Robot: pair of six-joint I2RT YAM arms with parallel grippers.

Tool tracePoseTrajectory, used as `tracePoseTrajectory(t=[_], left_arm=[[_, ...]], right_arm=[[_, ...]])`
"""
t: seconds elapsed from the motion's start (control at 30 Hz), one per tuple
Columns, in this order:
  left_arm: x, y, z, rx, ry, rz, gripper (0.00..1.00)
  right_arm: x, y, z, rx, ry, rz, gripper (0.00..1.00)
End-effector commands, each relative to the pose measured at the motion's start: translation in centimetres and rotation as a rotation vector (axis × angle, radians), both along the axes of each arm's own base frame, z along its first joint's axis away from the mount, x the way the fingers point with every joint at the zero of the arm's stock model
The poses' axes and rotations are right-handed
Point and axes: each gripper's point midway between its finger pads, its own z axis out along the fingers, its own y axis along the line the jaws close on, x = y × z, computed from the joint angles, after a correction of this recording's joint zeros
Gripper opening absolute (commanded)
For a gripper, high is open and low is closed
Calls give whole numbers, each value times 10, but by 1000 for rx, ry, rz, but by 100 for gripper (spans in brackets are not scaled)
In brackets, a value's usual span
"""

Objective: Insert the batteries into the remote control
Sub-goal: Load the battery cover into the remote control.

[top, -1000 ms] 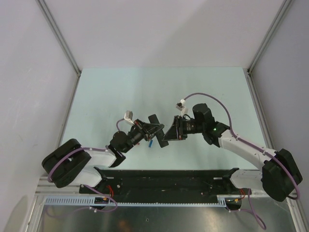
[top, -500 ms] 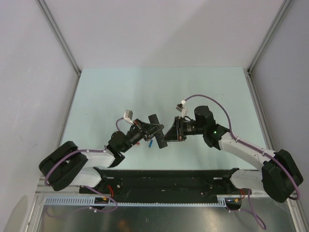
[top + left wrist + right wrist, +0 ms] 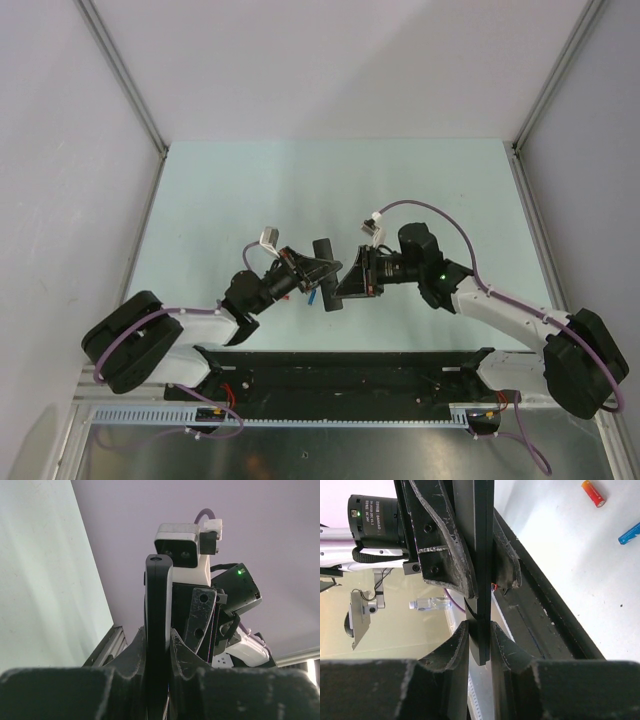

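The remote control [image 3: 322, 247], a slim black bar, is held on edge above the table between both grippers. My left gripper [image 3: 316, 268] is shut on it; the left wrist view shows the remote [image 3: 159, 595] rising from between the jaws of that gripper [image 3: 157, 632]. My right gripper [image 3: 341, 280] is shut on its other end, with the remote [image 3: 481, 555] clamped in it [image 3: 479, 626]. A blue battery [image 3: 312, 296] lies on the table under the grippers, also in the right wrist view [image 3: 630, 533]. An orange-and-yellow battery [image 3: 593, 492] lies near it.
The black rail [image 3: 340, 365] along the table's near edge carries both arm bases. Grey walls stand at the left, the back and the right of the pale green table [image 3: 250, 190].
Both grippers have shifted slightly with the remote still held between them. The remote's far end stands a little more upright.
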Motion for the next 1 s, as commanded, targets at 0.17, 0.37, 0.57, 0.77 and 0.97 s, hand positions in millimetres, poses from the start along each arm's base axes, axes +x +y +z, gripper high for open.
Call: tracePoseTrajectory(t=[0.17,0.37,0.57,0.77,0.97], left_arm=[[-58,1,70,-165,-240,-201,0],[-64,0,69,-165,-237,-220,0],[-68,-1,64,-158,-225,-234,0],[-73,-2,59,-150,-220,-247,0],[-73,0,57,-148,-215,-232,0]], right_arm=[[52,3,10,26,-84,-187,0],[70,1,22,51,-96,-223,0],[89,0,35,69,-110,-263,0],[104,0,41,76,-117,-300,0],[107,4,39,79,-109,-288,0]])
